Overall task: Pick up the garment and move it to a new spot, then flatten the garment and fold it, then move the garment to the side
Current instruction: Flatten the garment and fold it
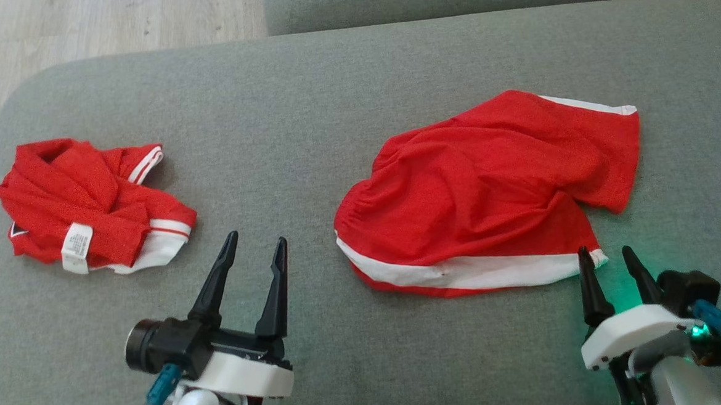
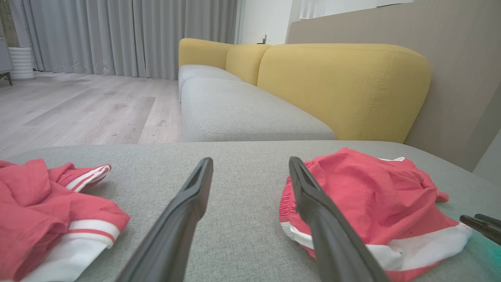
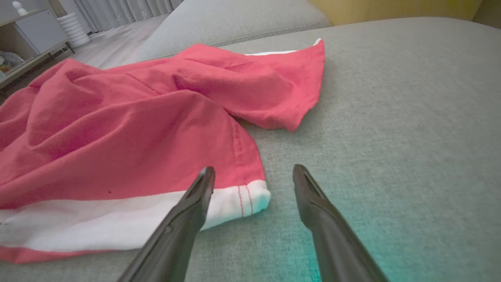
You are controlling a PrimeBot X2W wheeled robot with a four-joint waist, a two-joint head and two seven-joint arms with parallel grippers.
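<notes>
Red shorts (image 1: 483,190), hem beside right end effector (image 1: 605,249)

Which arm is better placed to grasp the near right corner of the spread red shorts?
The right: the right pincer, open, sits beside that corner of the shorts; the left pincer is over the cushion, farther away.

The garment (image 3: 117,129) runs off the right wrist view's left edge.
</notes>
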